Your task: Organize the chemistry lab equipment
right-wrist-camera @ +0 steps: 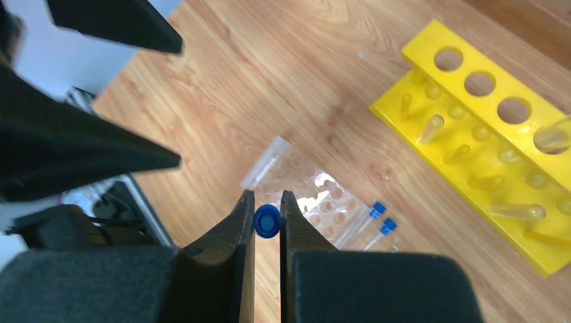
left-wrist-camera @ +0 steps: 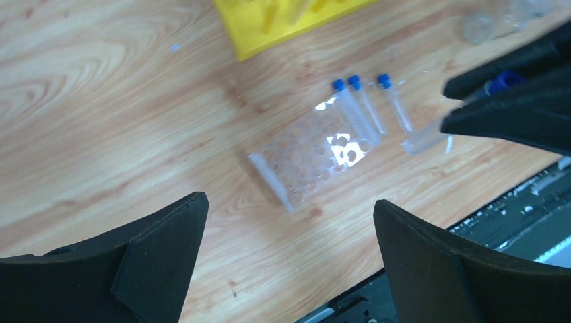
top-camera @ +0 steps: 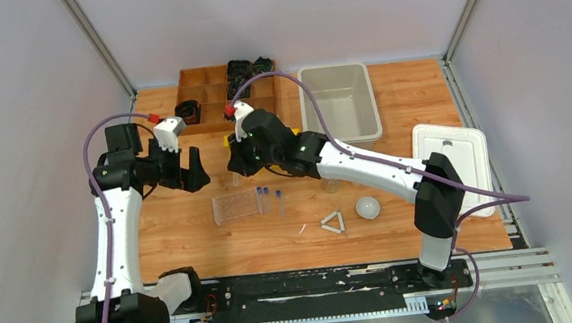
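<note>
My right gripper (top-camera: 239, 165) (right-wrist-camera: 267, 196) is shut on a clear blue-capped tube (right-wrist-camera: 266, 221), held above the table by the clear plastic well rack (top-camera: 237, 206) (right-wrist-camera: 306, 192). The held tube also shows in the left wrist view (left-wrist-camera: 431, 138). Three more blue-capped tubes (top-camera: 267, 199) (left-wrist-camera: 367, 101) lie beside that rack. My left gripper (top-camera: 192, 175) (left-wrist-camera: 289, 199) is open and empty, hovering left of the rack. A yellow tube rack (right-wrist-camera: 485, 131) (left-wrist-camera: 283, 20) holds thin glass tubes (right-wrist-camera: 552, 138). A white triangle (top-camera: 333, 222), a white round dish (top-camera: 368, 207) and a glass vessel (top-camera: 332, 185) sit to the right.
A grey bin (top-camera: 339, 103) stands at the back. A white lid (top-camera: 450, 155) lies at the right edge. The wooden divided tray (top-camera: 209, 89) with black coiled items is at the back left. The two grippers are close together.
</note>
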Robot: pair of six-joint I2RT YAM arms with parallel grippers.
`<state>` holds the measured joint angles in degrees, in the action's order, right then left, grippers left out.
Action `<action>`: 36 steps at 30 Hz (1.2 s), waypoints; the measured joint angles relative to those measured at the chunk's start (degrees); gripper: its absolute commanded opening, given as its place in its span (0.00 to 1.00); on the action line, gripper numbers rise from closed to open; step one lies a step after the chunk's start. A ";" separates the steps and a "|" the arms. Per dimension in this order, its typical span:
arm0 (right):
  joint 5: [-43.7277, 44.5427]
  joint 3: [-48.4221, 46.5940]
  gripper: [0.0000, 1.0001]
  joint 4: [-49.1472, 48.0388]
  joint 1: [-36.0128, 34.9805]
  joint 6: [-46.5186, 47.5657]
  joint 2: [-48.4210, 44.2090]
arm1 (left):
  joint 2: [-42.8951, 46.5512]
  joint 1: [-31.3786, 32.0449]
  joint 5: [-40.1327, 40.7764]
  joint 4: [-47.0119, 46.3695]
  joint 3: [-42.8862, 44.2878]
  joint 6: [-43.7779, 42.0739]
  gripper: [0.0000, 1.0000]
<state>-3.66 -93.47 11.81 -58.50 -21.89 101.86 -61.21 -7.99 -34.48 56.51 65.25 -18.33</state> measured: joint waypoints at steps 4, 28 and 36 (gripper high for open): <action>0.87 2.36 0.00 -1.09 -0.66 3.15 2.10 | -2.93 -1.97 4.90 -0.96 0.04 2.45 1.00; 2.38 1.90 0.00 -18.91 -5.97 12.28 18.60 | -5.77 -11.47 6.80 -2.43 0.04 3.58 1.00; 2.49 1.11 0.00 -20.92 -6.21 12.90 19.78 | -5.77 -11.50 6.58 -2.43 0.04 3.54 1.00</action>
<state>-1.17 -92.36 -9.10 -64.71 -8.99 121.64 -66.98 -19.49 -27.90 54.08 65.30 -14.79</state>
